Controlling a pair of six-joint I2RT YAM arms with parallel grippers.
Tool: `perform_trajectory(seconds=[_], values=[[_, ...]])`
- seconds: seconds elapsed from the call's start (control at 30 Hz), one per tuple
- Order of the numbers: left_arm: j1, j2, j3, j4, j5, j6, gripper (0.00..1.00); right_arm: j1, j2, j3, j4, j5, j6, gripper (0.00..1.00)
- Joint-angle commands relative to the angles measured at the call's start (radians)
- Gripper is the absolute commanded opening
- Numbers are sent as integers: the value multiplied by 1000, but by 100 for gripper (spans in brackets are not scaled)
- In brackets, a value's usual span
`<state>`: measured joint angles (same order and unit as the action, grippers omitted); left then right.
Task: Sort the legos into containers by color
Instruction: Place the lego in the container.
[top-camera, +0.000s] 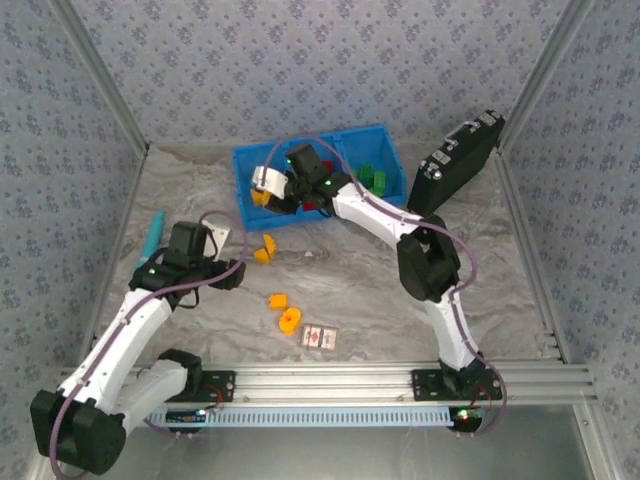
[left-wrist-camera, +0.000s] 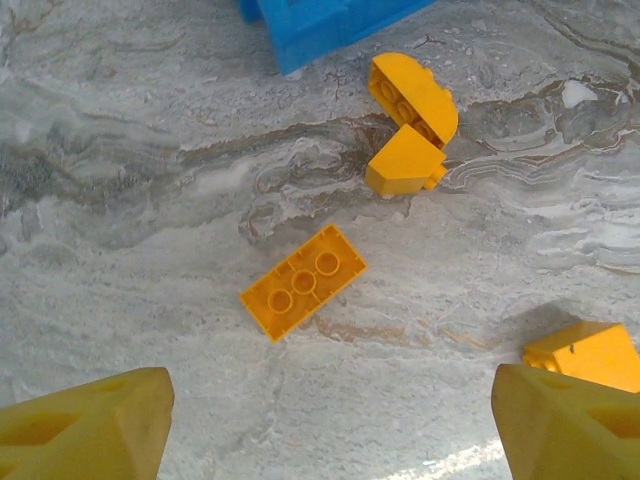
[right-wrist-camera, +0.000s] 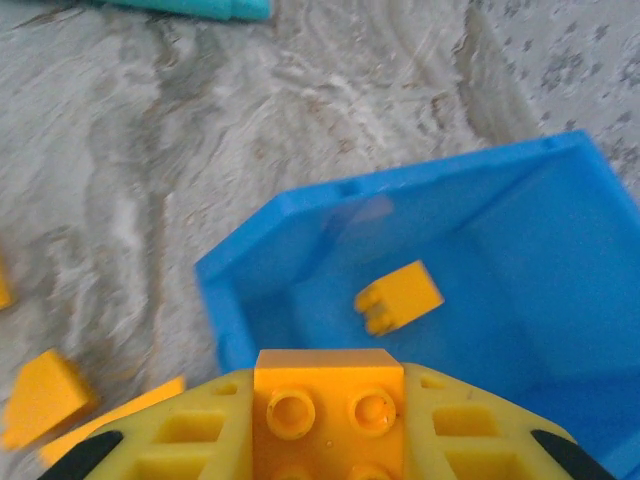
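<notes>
Right now a yellow brick (right-wrist-camera: 328, 405), studs up, is pinched between the fingers of the right gripper (top-camera: 265, 195), which are pressed against its two sides. It hangs over the left-end compartment of the blue tray (top-camera: 388, 150), which sits at the far middle of the table. On that compartment's floor lies one loose yellow brick (right-wrist-camera: 398, 297), tilted. Green bricks (top-camera: 372, 180) lie in the right-end compartment, and a bit of red shows in the middle one beside the arm. More yellow pieces remain on the marbled table (top-camera: 500, 270) in front of the tray. A flat yellow brick (left-wrist-camera: 303, 281) lies with its underside up. Beyond it, near the tray's corner, a rounded yellow piece (left-wrist-camera: 412, 95) and a wedge-like yellow piece (left-wrist-camera: 403, 162) touch each other. Another yellow block (left-wrist-camera: 585, 352) sits just beside one fingertip. The left gripper (left-wrist-camera: 330, 440) hovers over this bare stretch of table. Its yellow fingertips (left-wrist-camera: 90, 430) are spread wide with nothing between them, and the flat brick lies just ahead of the gap. In the top view, two more yellow pieces (top-camera: 284, 311) lie close together nearer the arm bases, next to a small red-patterned card box (top-camera: 319, 337). A teal pen (top-camera: 152, 235) lies by the left wall, and a black case (top-camera: 458, 160) leans at the tray's right end.
</notes>
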<state>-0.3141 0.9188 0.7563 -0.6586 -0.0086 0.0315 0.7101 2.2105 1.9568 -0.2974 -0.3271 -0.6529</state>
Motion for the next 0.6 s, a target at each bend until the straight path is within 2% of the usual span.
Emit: perform_trajectory(seconds=[0.0,0.03,0.13,0.3,0.4,0.57], values=[[3,29,-29,79,52,170,90,-11,99,96,-46,-32,-33,18],[3,48,-39,82,74,243,99,-11,121,117,-47,-32,-45,20],[3,97,-74,119,77,392,100,-10,171,151,-23,-7,-81,22],[30,109,-105,187,113,487,100,-11,237,218,-3,5,-106,28],[32,103,-129,212,121,538,100,-12,265,247,11,3,-120,38],[69,92,-210,331,134,586,100,-29,259,251,39,-69,-116,48]])
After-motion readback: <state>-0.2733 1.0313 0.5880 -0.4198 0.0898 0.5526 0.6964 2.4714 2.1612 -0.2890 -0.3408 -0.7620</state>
